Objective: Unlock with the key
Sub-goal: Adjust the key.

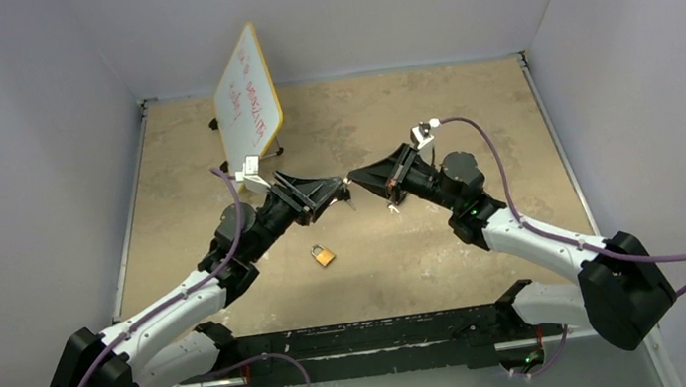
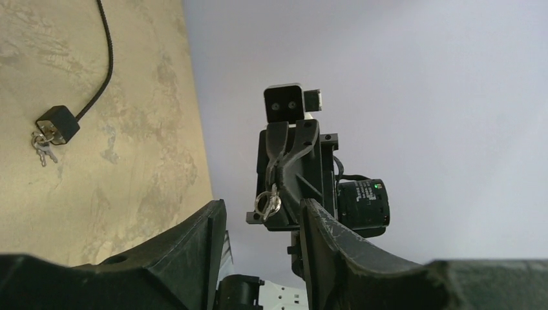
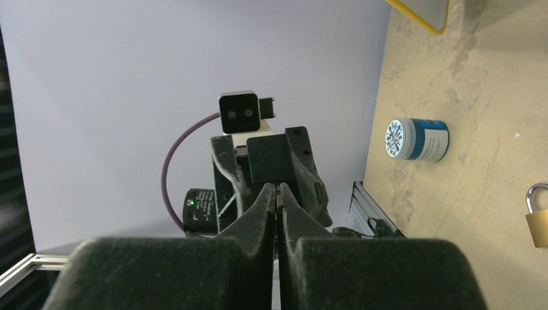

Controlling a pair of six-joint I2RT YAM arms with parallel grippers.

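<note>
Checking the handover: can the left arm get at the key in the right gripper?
Probably yes: the key sticks out of the right gripper, facing the left gripper's open jaws, nothing between.

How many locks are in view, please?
2: brass padlock central on the table; black cable lock also on it, seen in the left wrist view. Others may be hidden.

Tan mottled table [image 1: 428,262], walled on three sides, a few small items on it.
Brass padlock [image 1: 323,254] lies flat near front centre, bare surface all round it. Yellow-rimmed whiteboard [image 1: 246,96] with red writing stands tilted at back left. Left wrist view: black cable lock [image 2: 57,124] lies on the surface, small keys [image 2: 42,150] touching it, its black cable [image 2: 106,51] trailing away. Right wrist view: blue-and-white jar [image 3: 417,139] standing upright, well apart from the padlock.
</note>
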